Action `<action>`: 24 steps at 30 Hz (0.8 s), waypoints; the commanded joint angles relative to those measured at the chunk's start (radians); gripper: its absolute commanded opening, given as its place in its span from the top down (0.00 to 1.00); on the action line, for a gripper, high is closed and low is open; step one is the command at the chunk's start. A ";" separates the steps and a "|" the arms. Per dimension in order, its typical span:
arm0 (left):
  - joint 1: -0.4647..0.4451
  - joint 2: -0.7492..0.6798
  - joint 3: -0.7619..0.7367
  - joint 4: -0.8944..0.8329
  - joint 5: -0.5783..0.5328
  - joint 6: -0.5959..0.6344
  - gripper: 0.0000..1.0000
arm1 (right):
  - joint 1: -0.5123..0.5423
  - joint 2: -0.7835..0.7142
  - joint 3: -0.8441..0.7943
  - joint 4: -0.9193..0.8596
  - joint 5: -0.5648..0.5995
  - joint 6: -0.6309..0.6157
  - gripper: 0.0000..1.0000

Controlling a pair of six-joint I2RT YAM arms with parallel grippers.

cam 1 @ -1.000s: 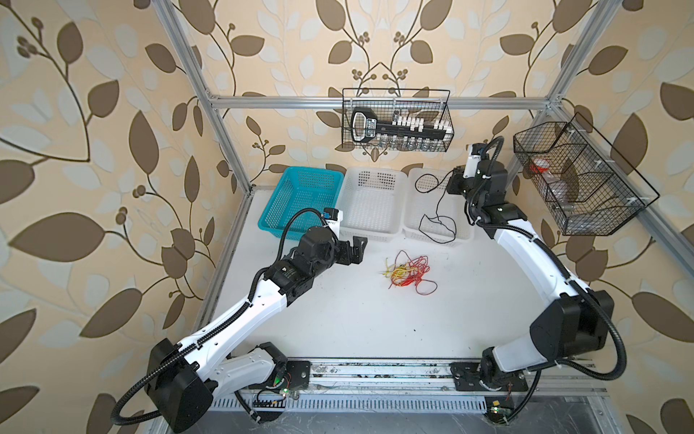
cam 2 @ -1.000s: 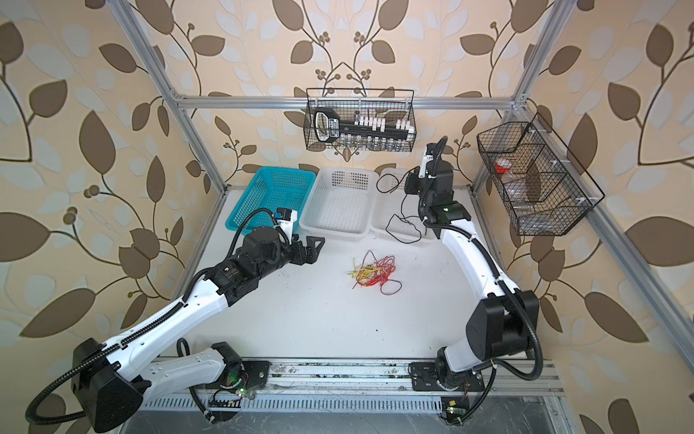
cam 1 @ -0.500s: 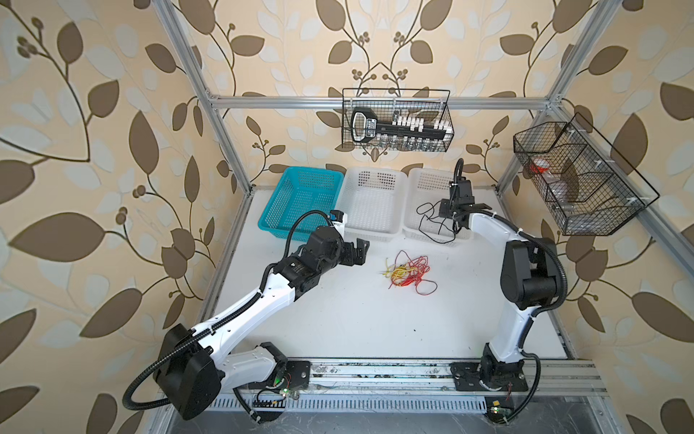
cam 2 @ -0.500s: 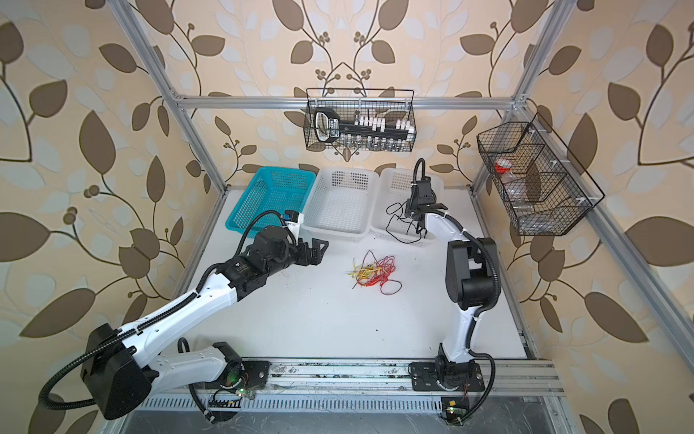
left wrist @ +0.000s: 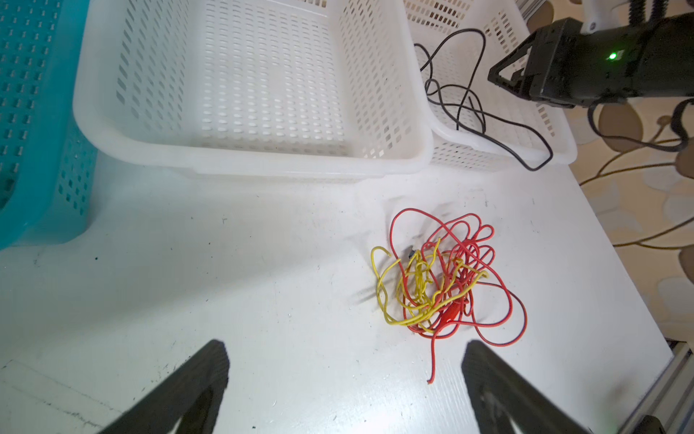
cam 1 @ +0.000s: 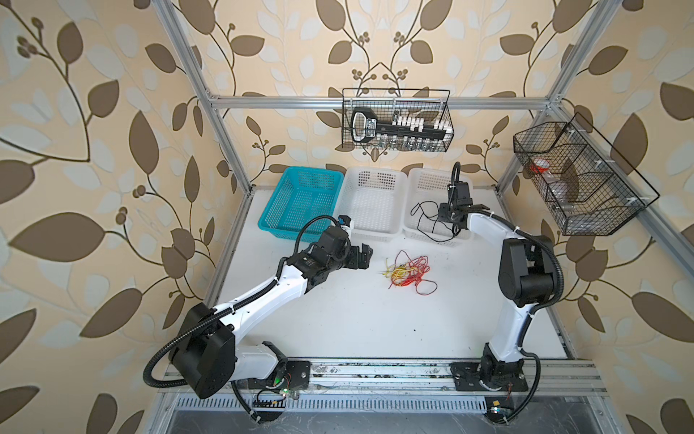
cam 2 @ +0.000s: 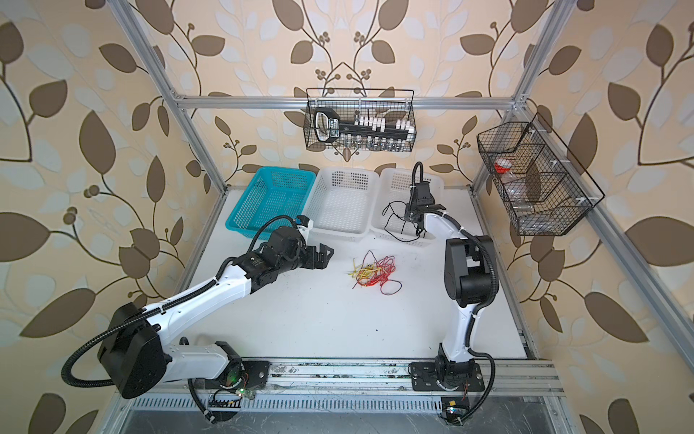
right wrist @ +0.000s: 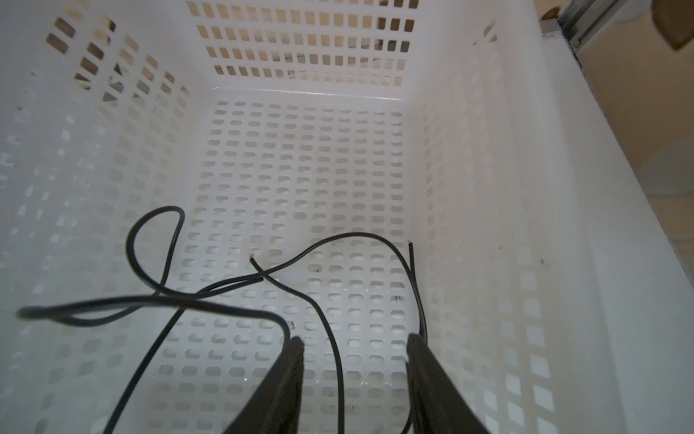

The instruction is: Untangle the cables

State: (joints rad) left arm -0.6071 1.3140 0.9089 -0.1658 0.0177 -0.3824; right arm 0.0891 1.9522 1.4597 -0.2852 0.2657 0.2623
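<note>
A tangle of red and yellow cables (cam 1: 407, 272) (cam 2: 373, 272) (left wrist: 439, 285) lies on the white table in front of the baskets. A black cable (cam 1: 442, 240) (cam 2: 402, 225) (left wrist: 465, 30) (right wrist: 356, 233) lies looped in the right white basket (cam 1: 417, 176) (cam 2: 386, 180), with one loop hanging over its front rim. My right gripper (cam 1: 451, 222) (cam 2: 415, 222) (right wrist: 355, 342) points down into that basket, open; a black strand runs loose between its fingers. My left gripper (cam 1: 365, 256) (cam 2: 326, 254) (left wrist: 343, 353) hovers open to the left of the tangle, holding nothing.
A teal basket (cam 1: 285, 180) and a middle white basket (cam 1: 353, 176) stand at the back of the table, left of the basket with the black cable. Black wire baskets hang on the back wall (cam 1: 396, 120) and the right wall (cam 1: 578, 180).
My right gripper came down from above into the right white basket and opened, letting go of the black cable. My left gripper edged a little toward the tangle.
</note>
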 commanded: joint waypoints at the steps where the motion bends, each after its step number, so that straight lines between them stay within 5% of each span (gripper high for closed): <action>1: 0.008 0.010 0.048 -0.014 0.005 -0.025 0.01 | -0.003 -0.073 -0.018 -0.025 -0.045 -0.009 0.48; 11: 0.007 0.069 0.070 -0.034 0.081 -0.010 0.01 | 0.022 -0.268 -0.141 -0.017 -0.128 0.015 0.40; 24: -0.030 0.166 0.049 0.013 0.151 -0.024 0.01 | 0.283 -0.587 -0.461 0.043 -0.149 0.050 0.40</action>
State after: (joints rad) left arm -0.6178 1.4746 0.9421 -0.1860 0.1318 -0.4065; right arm 0.3313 1.4143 1.0447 -0.2546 0.1299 0.2920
